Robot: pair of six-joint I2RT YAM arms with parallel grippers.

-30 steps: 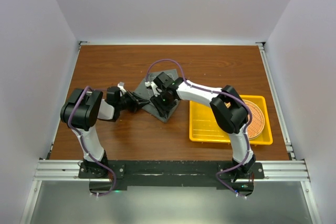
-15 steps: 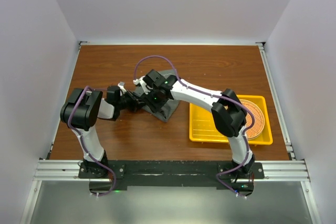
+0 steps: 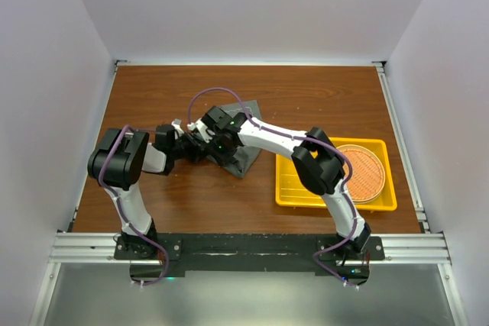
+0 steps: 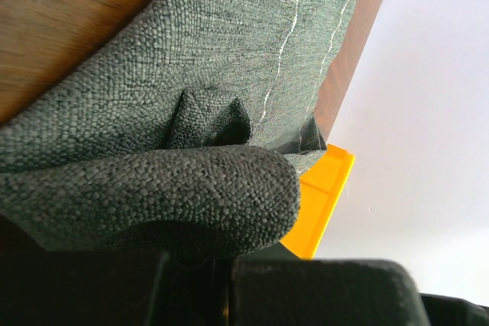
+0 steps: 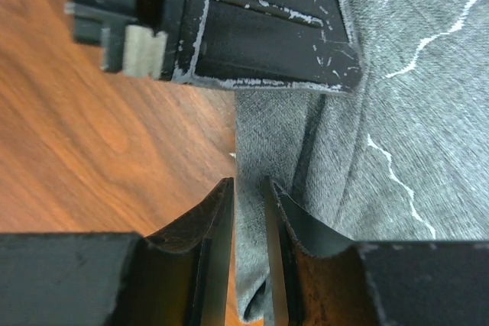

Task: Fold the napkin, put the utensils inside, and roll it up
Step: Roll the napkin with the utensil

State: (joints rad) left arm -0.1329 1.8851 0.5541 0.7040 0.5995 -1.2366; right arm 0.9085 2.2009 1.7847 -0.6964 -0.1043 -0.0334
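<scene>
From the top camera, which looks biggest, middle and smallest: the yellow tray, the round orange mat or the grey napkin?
1. yellow tray, clearly biggest.
2 and 3. Unsure: the round orange mat and grey napkin look alike, and both are partly covered.

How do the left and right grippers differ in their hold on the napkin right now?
The left gripper is shut on at most a thin pinch of the napkin; the right gripper has its jaws a slit apart around a thin fold, grip uncertain. The left arm is tucked short, the right arm stretched long. Both meet at the napkin's left side.
</scene>
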